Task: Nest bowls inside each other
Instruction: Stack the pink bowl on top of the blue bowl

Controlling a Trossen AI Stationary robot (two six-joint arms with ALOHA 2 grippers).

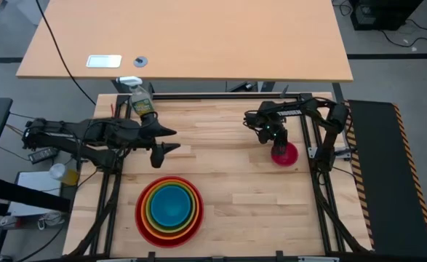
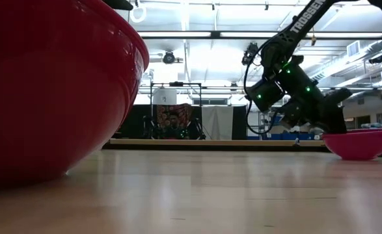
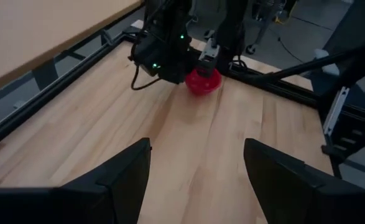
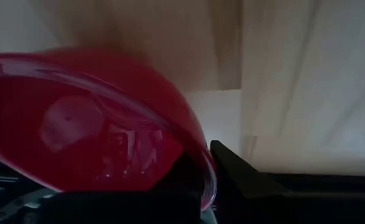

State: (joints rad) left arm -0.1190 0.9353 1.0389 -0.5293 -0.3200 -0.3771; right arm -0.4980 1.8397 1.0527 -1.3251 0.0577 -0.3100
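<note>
The pink bowl [image 1: 287, 154] [image 2: 360, 143] [image 3: 202, 81] sits upright on its base at the table's right side. My right gripper [image 1: 277, 146] [image 2: 322, 127] is shut on it at its far-left side. A stack of bowls [image 1: 169, 209], red outermost, then orange, yellow, green and blue, rests near the front edge; its red wall [image 2: 47, 84] fills the left of the low view. My left gripper [image 1: 166, 140] [image 3: 198, 180] hovers open above the table's left middle, nothing between its fingers. My right gripper pinches the pink bowl's rim [image 4: 204, 167] on its far-left side, one finger [image 4: 238, 174] outside the wall and the other inside. The fingers come from above, slanting down. The bowl stands on its base on the table.
A yellow-green spray bottle [image 1: 140, 102] stands at the far left edge behind my left arm. Bare wood lies between the stack and the pink bowl. Black frame rails [image 1: 322, 196] run along the table's sides.
</note>
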